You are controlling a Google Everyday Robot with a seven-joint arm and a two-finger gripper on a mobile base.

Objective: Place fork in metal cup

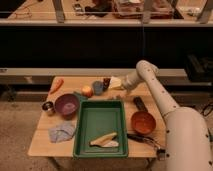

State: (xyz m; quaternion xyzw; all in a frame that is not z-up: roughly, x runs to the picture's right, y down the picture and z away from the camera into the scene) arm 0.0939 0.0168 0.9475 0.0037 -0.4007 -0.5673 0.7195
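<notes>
White tubular arm [161, 99]; gripper [118, 93] above table [41, 146]

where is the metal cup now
In the camera view, the metal cup sits by the table's left edge, beside the purple bowl; the claw is near the green tray's far right corner.
</notes>
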